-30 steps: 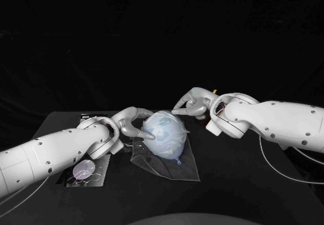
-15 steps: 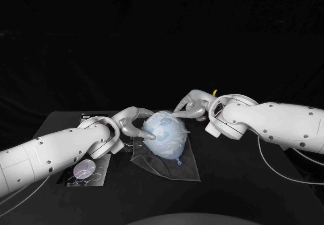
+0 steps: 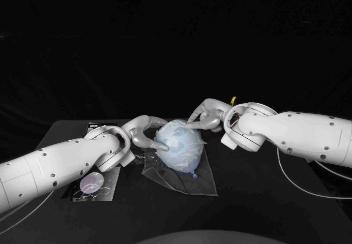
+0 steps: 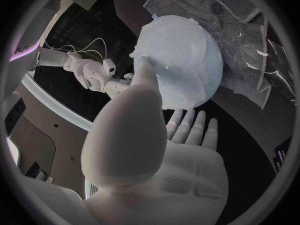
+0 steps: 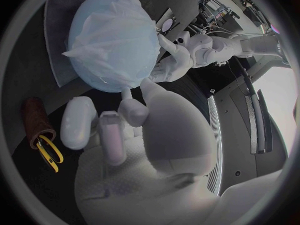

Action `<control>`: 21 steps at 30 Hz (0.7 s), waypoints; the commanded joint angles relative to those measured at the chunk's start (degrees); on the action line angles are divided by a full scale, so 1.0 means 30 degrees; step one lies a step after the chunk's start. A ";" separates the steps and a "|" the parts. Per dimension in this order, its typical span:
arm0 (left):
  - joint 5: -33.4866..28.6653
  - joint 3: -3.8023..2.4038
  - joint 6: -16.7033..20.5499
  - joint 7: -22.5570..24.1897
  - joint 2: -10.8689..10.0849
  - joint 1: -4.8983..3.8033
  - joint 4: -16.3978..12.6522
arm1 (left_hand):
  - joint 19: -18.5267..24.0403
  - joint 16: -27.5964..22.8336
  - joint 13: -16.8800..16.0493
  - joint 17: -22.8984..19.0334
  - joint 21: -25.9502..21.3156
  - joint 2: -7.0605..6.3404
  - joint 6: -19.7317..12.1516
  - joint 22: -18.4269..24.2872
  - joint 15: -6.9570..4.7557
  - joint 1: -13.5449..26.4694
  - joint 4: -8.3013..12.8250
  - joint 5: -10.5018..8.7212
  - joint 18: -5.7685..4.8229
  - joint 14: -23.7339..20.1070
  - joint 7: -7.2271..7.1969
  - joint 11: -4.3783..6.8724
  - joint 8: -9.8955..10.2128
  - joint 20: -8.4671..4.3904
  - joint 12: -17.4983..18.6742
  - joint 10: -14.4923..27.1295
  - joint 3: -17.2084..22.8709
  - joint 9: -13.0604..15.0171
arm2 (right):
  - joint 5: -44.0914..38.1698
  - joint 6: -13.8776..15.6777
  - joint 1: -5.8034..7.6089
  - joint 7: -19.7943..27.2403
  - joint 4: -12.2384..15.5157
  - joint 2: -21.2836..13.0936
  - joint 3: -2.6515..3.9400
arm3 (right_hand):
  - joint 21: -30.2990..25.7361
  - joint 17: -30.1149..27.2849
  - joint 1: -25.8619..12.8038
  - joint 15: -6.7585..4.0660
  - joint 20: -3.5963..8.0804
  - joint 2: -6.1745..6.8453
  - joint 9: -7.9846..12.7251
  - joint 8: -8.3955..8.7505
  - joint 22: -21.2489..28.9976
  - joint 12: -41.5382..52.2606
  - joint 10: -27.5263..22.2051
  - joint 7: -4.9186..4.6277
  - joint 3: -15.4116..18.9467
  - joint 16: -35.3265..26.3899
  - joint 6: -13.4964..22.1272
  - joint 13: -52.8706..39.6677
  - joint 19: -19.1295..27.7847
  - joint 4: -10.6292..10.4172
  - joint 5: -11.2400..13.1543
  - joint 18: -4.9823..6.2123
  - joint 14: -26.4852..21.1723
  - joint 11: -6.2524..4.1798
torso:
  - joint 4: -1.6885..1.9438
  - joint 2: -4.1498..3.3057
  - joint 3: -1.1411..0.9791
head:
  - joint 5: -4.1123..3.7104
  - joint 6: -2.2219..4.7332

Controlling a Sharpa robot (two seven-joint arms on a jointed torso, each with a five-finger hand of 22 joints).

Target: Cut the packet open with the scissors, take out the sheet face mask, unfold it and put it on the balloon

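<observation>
**A:** Start at the near edge. What lies by the near left corner of the table (image 3: 279, 203)?

**B:** A dark flat rectangle with a pale round patch, probably the packet (image 3: 91, 185). I can't read any print or brand on it.

**A:** And the balloon?

**B:** It sits mid-tabletop on a dark grey cloth (image 3: 192, 182). The balloon (image 3: 183, 163) lies on its side, with the face mask (image 3: 176, 140) draped over its upper part, wrinkled in places.

**A:** Hands?

**B:** The left hand (image 3: 143, 133) comes at the balloon's left side. One fingertip presses on the mask while the other fingers stay straight and apart, holding nothing. The right hand (image 3: 205, 116) is at the far end. Its fingers are loosely curled, one tip is touching or almost touching the mask, and I see nothing pinched.

**A:** What could go wrong?

**B:** I'd say three things. The balloon isn't fixed down, so an uneven push from either side could roll it off the cloth. A dragging fingertip could bunch the wet mask or pull it off. A hard poke could burst the balloon.

**A:** And behind that?

**B:** The yellow-handled scissors (image 5: 49, 152) stand in a brown holder (image 5: 34, 117) toward the far edge, beyond the right hand. There's no legible writing there either.
</observation>
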State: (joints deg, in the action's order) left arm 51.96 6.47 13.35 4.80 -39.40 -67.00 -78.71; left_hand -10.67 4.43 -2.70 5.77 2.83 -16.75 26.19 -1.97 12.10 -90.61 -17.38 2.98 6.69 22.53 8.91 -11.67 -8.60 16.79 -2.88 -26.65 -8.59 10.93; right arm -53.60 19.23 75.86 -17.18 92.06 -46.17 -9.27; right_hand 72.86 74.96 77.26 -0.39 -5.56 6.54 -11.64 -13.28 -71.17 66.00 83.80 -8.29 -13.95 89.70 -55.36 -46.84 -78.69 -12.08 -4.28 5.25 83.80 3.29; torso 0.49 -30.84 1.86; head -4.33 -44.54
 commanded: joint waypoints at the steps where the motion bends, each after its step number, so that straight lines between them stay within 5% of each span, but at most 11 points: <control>1: -0.0079 -0.0003 -0.0240 0.0044 0.0017 0.0006 -0.0077 | -0.0108 0.0018 0.0023 -0.0028 0.0100 0.0105 0.0050 -0.0031 0.0030 0.0008 0.0017 0.0046 0.0259 -0.0164 0.0895 -0.0095 -0.0068 -0.0023 0.0010 0.0048 0.0115 0.0017 | -0.0470 -0.0507 -0.0059 -0.0076 0.0012 0.0083 -0.0003 | 0.0145 0.5014 0.0123 0.0014 -0.0053 -0.0157 -0.0062 -0.0176 -0.0142 0.8000 0.2065 0.0045 -0.0128 0.0101 -0.0124 -1.4387 -0.0146 0.0152 0.0131 -0.0247 0.2066 0.0057 | -0.0004 -0.0003 -0.0003 | 0.0007 -0.0035; 14: -0.0082 -0.0003 -0.0262 0.0033 0.0011 0.0003 -0.0146 | -0.0095 -0.0001 0.0026 -0.0034 0.0097 0.0116 0.0072 -0.0029 0.0045 0.0010 0.0017 0.0047 0.0282 -0.0188 0.0866 -0.0121 -0.0078 -0.0022 0.0032 0.0042 0.0136 0.0029 | -0.1086 -0.0009 -0.0250 -0.0032 -0.0060 0.0372 -0.0016 | 0.0453 0.5014 0.0456 -0.0229 0.0120 -0.0448 -0.0362 -0.0656 -0.0529 0.8000 0.2065 0.0410 -0.0709 0.0101 -0.0977 -1.4387 -0.0178 0.0646 0.0317 -0.0283 0.2066 -0.0253 | 0.0007 -0.0003 0.0005 | 0.0043 -0.0134; 21: -0.0082 -0.0003 -0.0250 0.0026 -0.0011 0.0002 -0.0212 | -0.0095 -0.0001 0.0026 -0.0034 0.0097 0.0116 0.0072 -0.0029 0.0045 0.0010 0.0017 0.0047 0.0282 -0.0188 0.0866 -0.0121 -0.0078 -0.0022 0.0032 0.0042 0.0136 0.0029 | -0.1221 0.0456 -0.0263 0.0085 -0.0094 0.0491 -0.0016 | 0.0664 0.5014 0.0628 -0.0543 0.0369 -0.0788 -0.0778 -0.1165 -0.0808 0.8000 0.2065 0.0855 -0.1315 0.0101 -0.1730 -1.4387 -0.0234 0.1060 0.0409 -0.0316 0.2066 -0.0635 | 0.0009 -0.0006 0.0003 | 0.0027 -0.0173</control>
State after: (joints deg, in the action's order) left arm 51.94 6.49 13.33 4.68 -39.56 -66.99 -79.08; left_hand -10.67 4.43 -2.69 5.72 2.83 -16.75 26.19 -1.97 12.31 -90.61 -17.38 2.97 6.65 22.32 8.91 -11.67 -8.60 16.79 -2.88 -26.64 -8.60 10.93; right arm -56.00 19.91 75.16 -17.21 91.66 -44.86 -9.27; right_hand 74.66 74.90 79.12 -0.97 -4.68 4.68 -13.92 -16.62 -73.41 66.51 83.34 -5.62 -17.75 89.75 -60.31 -46.92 -79.32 -8.76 -3.14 5.07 83.34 2.31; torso 0.49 -30.85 1.87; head -4.20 -45.00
